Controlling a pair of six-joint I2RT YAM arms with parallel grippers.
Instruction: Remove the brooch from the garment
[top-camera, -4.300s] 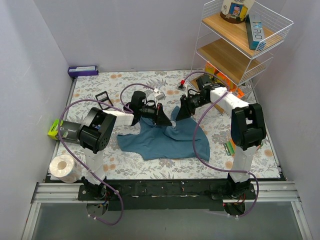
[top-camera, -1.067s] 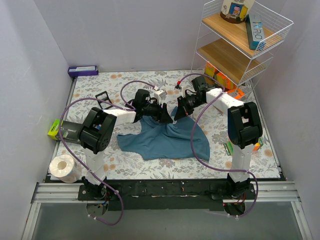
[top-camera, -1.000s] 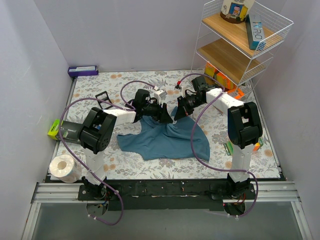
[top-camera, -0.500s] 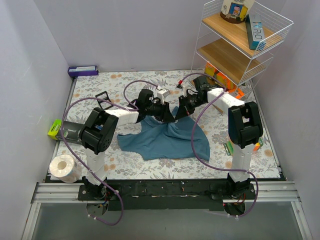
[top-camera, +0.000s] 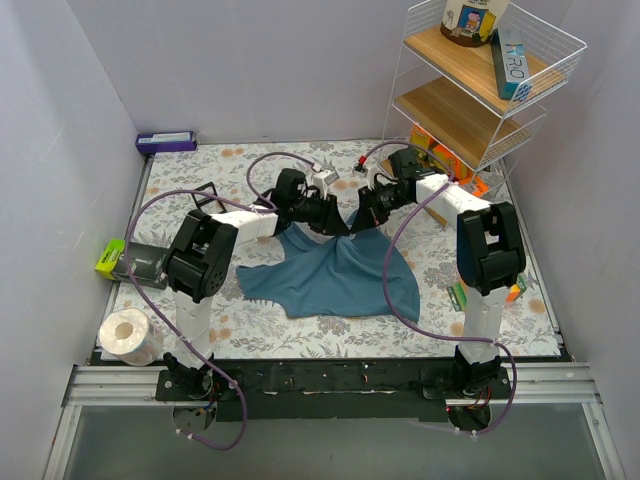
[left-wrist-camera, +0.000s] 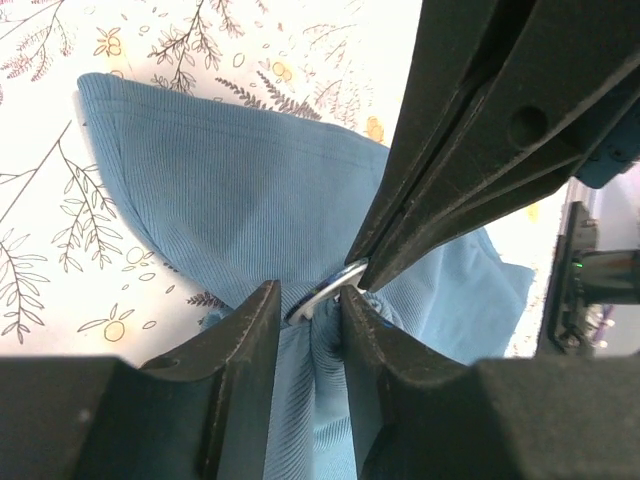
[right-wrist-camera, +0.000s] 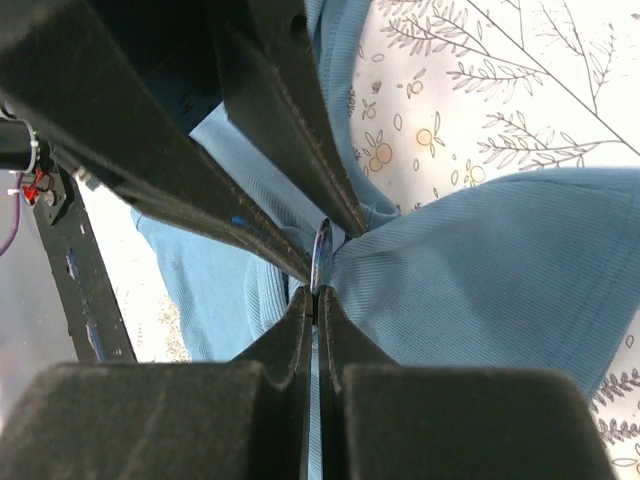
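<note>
Brooch (left-wrist-camera: 325, 290), a small pale disc, sat in a raised peak of the garment (left-wrist-camera: 200, 190), held up off the table (top-camera: 250, 165) between the 2 arms near its middle. The right gripper (right-wrist-camera: 314, 296) had its jaws pressed fully together on the disc's thin edge, seemingly placed to draw the pin outward. The left gripper (left-wrist-camera: 308, 300) had its jaws partly open and opening, around the bunched cloth right by the disc, apparently to anchor the fabric against that pull. The rest of the shirt trailed flat toward the near edge. Disc and cloth were touching, so separation looked not yet done.
</note>
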